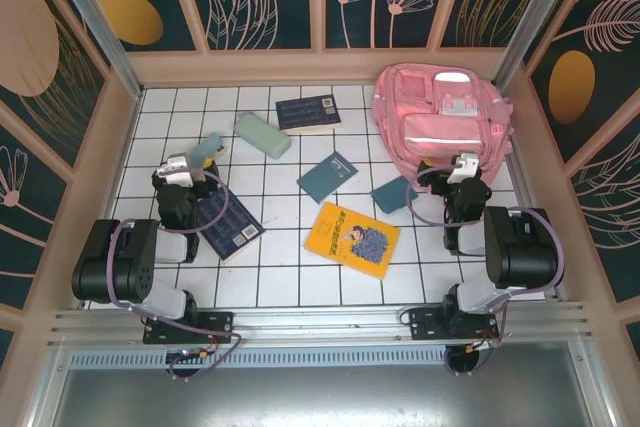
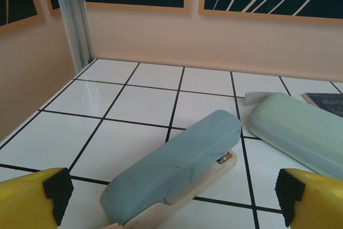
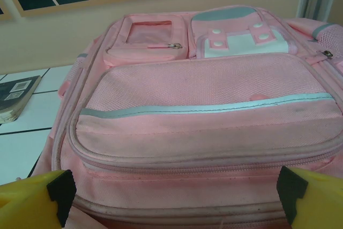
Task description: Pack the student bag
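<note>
The student bag (image 1: 440,117), a large pink backpack with a pale strip, lies flat at the back right of the tiled table. My right gripper (image 1: 463,167) sits at its near edge. In the right wrist view the bag (image 3: 203,105) spans the space ahead of the open right gripper (image 3: 177,191), and nothing is held between the yellow fingers (image 3: 37,197). The zips facing that camera are closed. My left gripper (image 1: 185,165) stands open at the left, just short of a grey-blue stapler (image 2: 177,167) that lies between and ahead of its fingertips (image 2: 53,189).
A pale green pencil case (image 1: 262,134) lies beyond the stapler (image 1: 208,150). A dark blue book (image 1: 308,112) is at the back. Two teal notebooks (image 1: 327,176) (image 1: 393,193) and a yellow book (image 1: 351,238) lie mid-table. Another dark book (image 1: 230,225) rests by the left arm. Walls enclose the table.
</note>
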Action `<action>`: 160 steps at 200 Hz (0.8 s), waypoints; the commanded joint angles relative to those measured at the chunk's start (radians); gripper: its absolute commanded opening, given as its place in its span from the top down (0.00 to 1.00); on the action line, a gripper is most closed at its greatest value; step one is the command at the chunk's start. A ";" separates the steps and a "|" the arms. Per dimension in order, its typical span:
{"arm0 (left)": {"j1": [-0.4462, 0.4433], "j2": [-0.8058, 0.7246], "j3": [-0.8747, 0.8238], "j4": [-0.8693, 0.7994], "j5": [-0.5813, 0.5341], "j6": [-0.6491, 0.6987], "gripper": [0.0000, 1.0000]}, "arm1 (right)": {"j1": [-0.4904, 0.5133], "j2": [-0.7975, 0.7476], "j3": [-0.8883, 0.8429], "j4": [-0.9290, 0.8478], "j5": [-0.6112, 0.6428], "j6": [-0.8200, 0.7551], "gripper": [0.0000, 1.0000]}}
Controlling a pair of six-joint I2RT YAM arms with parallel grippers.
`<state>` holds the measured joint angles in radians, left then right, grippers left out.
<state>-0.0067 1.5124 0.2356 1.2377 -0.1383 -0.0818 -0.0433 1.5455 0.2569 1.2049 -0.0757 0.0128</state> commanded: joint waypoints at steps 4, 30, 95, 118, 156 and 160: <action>-0.003 0.006 0.001 0.032 0.005 0.011 0.01 | -0.004 -0.010 -0.008 0.012 0.008 -0.001 0.01; -0.003 0.007 0.000 0.032 0.005 0.011 0.01 | -0.003 -0.009 -0.008 0.011 0.008 -0.001 0.01; -0.003 0.007 0.002 0.031 0.005 0.010 0.01 | -0.004 -0.010 -0.007 0.012 0.008 0.000 0.01; -0.003 0.008 0.002 0.031 0.006 0.010 0.01 | -0.004 -0.009 -0.008 0.012 0.008 -0.001 0.01; -0.003 0.003 0.001 0.032 0.005 0.009 0.01 | -0.004 -0.009 -0.006 0.012 0.008 -0.001 0.01; -0.003 0.000 0.005 0.022 0.002 0.010 0.01 | -0.004 -0.009 -0.006 0.011 0.008 -0.001 0.01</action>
<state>-0.0067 1.5124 0.2356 1.2377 -0.1383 -0.0818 -0.0433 1.5455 0.2569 1.2049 -0.0757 0.0128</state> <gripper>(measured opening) 0.988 0.988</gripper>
